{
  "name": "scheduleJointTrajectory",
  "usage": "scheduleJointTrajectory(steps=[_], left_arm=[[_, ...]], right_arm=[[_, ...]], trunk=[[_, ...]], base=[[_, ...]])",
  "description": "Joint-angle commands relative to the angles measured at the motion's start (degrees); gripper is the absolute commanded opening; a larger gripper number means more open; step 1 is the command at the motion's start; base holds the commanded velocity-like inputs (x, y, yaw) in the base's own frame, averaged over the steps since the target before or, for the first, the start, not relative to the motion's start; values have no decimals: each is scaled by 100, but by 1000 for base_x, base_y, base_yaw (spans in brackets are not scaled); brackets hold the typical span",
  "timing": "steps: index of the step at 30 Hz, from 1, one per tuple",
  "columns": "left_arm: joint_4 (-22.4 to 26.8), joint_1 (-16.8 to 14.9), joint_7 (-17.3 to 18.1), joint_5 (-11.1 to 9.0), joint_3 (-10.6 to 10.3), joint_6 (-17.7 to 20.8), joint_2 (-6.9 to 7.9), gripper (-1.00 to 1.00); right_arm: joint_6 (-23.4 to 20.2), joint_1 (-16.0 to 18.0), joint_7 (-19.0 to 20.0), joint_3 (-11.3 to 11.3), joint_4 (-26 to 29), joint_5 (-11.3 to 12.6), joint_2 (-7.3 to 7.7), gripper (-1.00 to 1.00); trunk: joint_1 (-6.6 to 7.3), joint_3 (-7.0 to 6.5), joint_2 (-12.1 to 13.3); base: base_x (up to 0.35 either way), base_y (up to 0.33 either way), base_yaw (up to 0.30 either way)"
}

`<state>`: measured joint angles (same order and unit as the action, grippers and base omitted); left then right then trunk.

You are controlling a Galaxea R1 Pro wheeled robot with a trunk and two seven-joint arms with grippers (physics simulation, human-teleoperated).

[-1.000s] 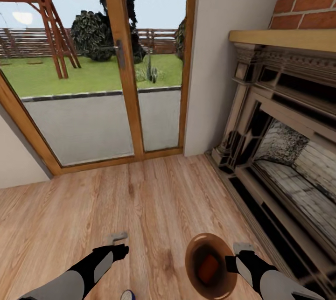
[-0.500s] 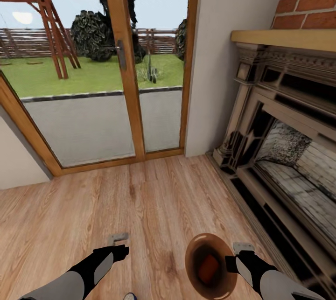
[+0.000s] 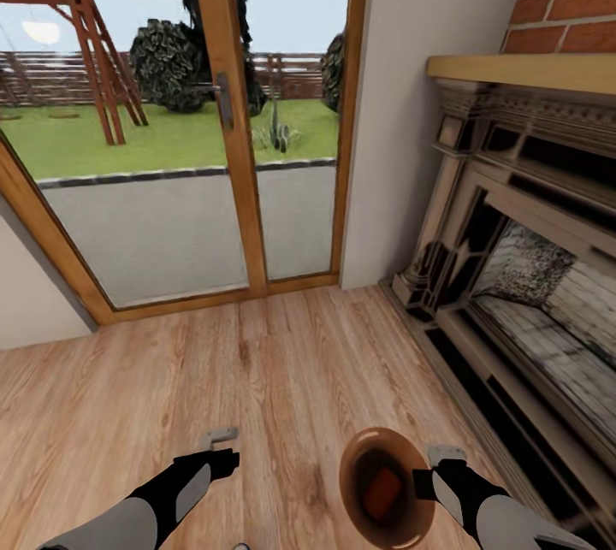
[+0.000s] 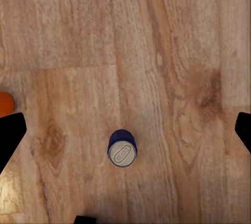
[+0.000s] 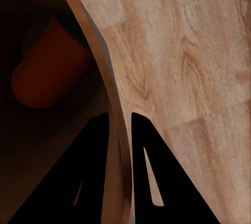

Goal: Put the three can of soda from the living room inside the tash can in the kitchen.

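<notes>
Below, the blue can stands upright: light, rigid, best pinched across its sides by the left gripper, jaws wide; the right gripper pinches the bin rim.

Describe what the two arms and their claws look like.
Both arms share one look: pale grey forearm shells giving way to matte black wrist sections. The left claw and right claw end in small light-grey parts. In the right wrist view its fingers are flat black tapered blades with slim slots.
</notes>
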<state>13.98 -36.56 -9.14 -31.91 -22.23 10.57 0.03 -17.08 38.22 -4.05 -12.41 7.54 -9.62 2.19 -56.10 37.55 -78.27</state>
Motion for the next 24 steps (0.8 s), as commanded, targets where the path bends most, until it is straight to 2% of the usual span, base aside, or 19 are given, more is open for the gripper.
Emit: scheduleJointTrajectory(steps=[1,24], left_arm=[[0,0,0,0,-2,-2,-4,100],[0,0,0,0,-9,-19,-38,100]], right_arm=[[3,1,30,-21,2,31,0,-100],[9,1,72,-24,7,34,18,-100]], trunk=[[0,0,0],[0,0,0]], base=[[124,3,0],[15,0,0]])
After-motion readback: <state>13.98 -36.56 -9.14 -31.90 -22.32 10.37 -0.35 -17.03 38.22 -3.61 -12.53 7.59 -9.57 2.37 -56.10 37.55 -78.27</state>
